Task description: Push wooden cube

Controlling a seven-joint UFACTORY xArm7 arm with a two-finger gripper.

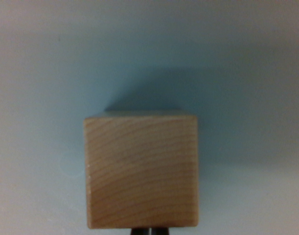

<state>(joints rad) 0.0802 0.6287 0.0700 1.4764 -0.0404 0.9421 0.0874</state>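
Basically only the light-tan square-faced wooden cube (141,171) sits on the pale blue-grey matte counter (36,73), low and centre in the wrist view, grain running roughly across its top. Counter to the wrist view's left of it is bare.

Just below the cube's near edge, two dark pincer tips (149,230) poke into frame, close together with a thin pale gap between them. They hold nothing. Can't tell if they touch the near face, or whether that gap means fully closed.

Risks as I see them:
- contact patch is narrow, so any offset from the cube's centreline would yaw it instead of sliding it straight
- tips too high could tip the cube; too low, they scrape the counter
- smooth surface, so the cube may skid ahead

Counter to the right is bare too.
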